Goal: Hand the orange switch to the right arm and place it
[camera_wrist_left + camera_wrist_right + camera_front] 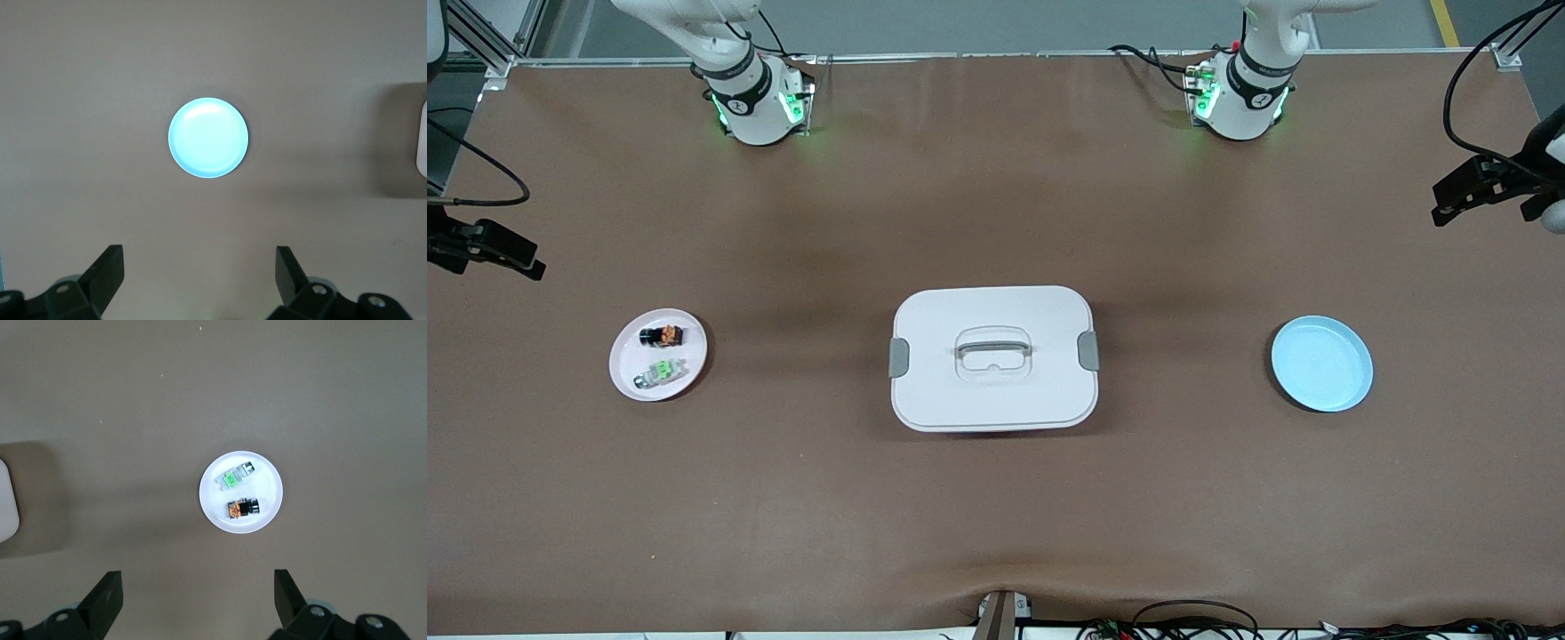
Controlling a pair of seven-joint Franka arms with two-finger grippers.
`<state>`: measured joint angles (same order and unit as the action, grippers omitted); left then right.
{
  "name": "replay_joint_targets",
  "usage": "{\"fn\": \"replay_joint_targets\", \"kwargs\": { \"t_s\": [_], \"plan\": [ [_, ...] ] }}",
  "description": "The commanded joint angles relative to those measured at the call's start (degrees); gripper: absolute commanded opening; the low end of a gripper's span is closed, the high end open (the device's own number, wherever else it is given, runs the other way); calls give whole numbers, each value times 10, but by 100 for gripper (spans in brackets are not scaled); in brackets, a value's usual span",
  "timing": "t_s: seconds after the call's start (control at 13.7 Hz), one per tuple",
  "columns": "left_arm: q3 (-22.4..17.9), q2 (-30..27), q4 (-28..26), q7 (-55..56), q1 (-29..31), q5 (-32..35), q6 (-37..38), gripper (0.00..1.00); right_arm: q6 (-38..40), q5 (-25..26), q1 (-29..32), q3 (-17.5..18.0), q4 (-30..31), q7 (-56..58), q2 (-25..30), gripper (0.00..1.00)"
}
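Round pale blue plate (1321, 364) bare toward the left arm's end, white lidded box (993, 357) mid-table with its grey handle faint, small white plate (658, 354) toward the right arm's end holding grey-white green switch (660, 372) and, farther from the camera, tiny black orange switch (662, 335), left gripper (200, 277) spread wide over the blue plate, right gripper (198, 598) spread wide over the white plate, both hands at the side edges of the front view, left arm still, right arm moving slowly.

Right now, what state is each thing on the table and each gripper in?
Tiny black switch with orange part: lying on the white round plate, untouched.
Pale switch with green part: lying on the same plate.
Light blue round plate: empty.
White rectangular lidded box: lid on.
Left gripper: fingers open, above the blue plate.
Right gripper: fingers open, above the white plate.
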<state>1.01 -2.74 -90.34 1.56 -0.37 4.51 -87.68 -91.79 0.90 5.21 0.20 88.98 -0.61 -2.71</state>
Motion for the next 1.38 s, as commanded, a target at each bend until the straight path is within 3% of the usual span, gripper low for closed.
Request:
{"fn": "replay_joint_targets", "kwargs": {
  "t_s": [0.0, 1.31],
  "plan": [
    [-3, -3, 1, -10, -3, -8, 4, 100, 25, -8, 1, 2, -22, -7, 9, 100],
    [5, -1, 0, -10, -3, -7, 5, 100, 42, -9, 0, 0, -29, -3, 17, 100]
  ]
}}
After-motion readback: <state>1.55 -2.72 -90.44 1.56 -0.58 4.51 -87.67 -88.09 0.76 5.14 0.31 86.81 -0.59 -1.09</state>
